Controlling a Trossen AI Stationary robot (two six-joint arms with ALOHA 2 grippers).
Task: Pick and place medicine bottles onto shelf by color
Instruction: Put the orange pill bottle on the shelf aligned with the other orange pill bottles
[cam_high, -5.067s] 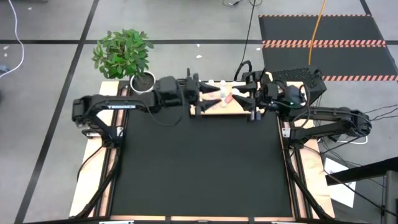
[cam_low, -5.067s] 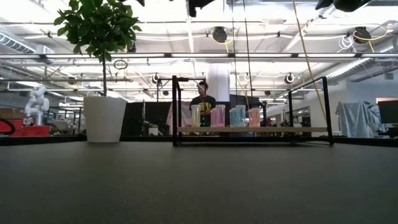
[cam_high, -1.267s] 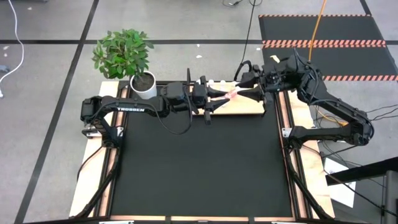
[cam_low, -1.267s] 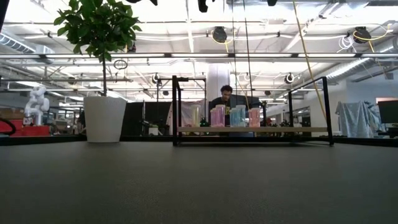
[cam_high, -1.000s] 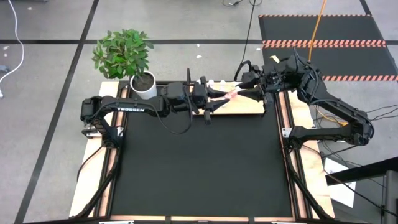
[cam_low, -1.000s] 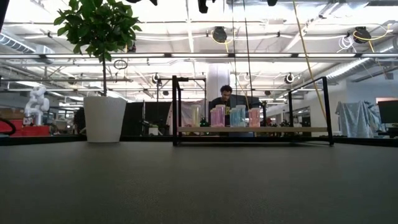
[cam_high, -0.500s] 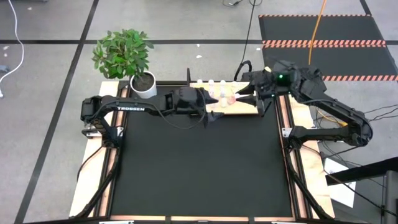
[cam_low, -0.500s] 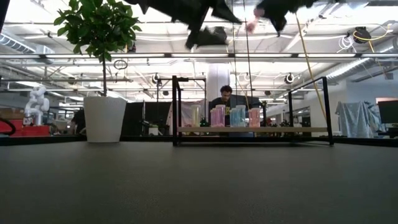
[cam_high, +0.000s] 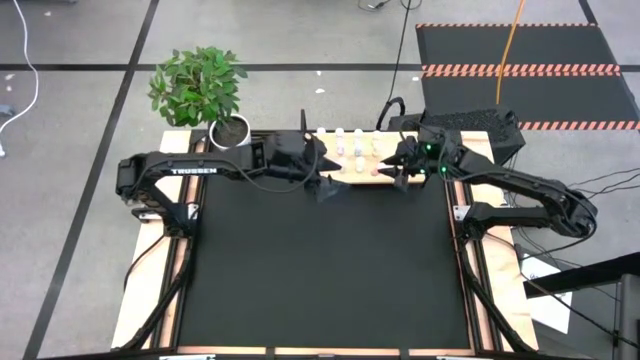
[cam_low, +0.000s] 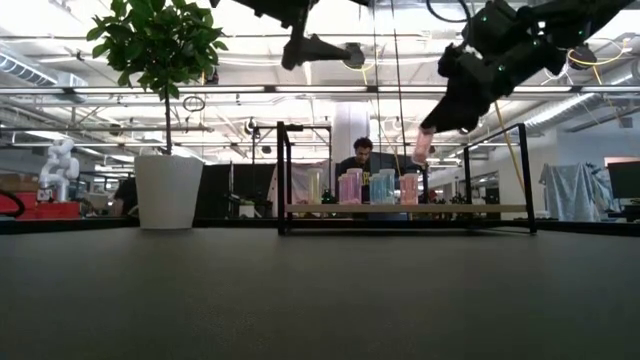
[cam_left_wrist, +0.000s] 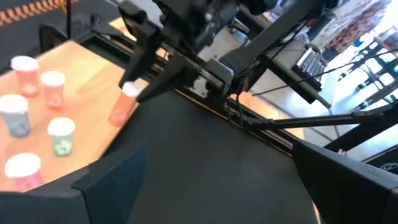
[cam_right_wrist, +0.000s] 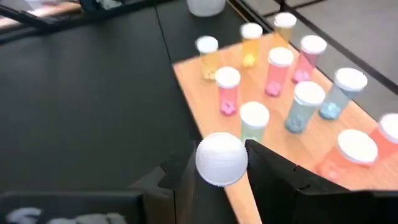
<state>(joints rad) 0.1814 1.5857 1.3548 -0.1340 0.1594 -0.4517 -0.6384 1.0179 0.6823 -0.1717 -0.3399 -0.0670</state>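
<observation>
The shelf (cam_high: 362, 162), a light-wood board with a black frame, lies at the table's far edge. Several white-capped medicine bottles (cam_right_wrist: 281, 70) stand upright on it, yellow, pink, teal and orange. My right gripper (cam_high: 388, 170) hangs over the shelf's near right part, shut on a pink-orange bottle (cam_left_wrist: 119, 111); the low view shows that bottle (cam_low: 421, 148) above the standing ones. My left gripper (cam_high: 322, 176) is open and holds nothing, over the shelf's near left corner, high up in the low view (cam_low: 318, 45). My right gripper pinches the pink-orange bottle at its white cap end (cam_right_wrist: 221, 158) between the two fingers (cam_right_wrist: 268, 169). The fingers slant down from the table's right side. The coloured body (cam_low: 421, 150) sticks out beyond the fingertips, tilted, clear of the shelf.
A plant in a white pot (cam_high: 231, 132) stands left of the shelf. The black mat (cam_high: 320, 270) spreads over the table on the near side. Black uprights (cam_low: 283, 175) edge the shelf. A person (cam_low: 362, 155) sits in the room behind.
My left gripper has opened and let go of the pink-orange bottle that both grippers held, rolled, and drawn back toward the table's left. My right gripper has kept the bottle and sunk with it toward the shelf's near edge, tipping downward.
</observation>
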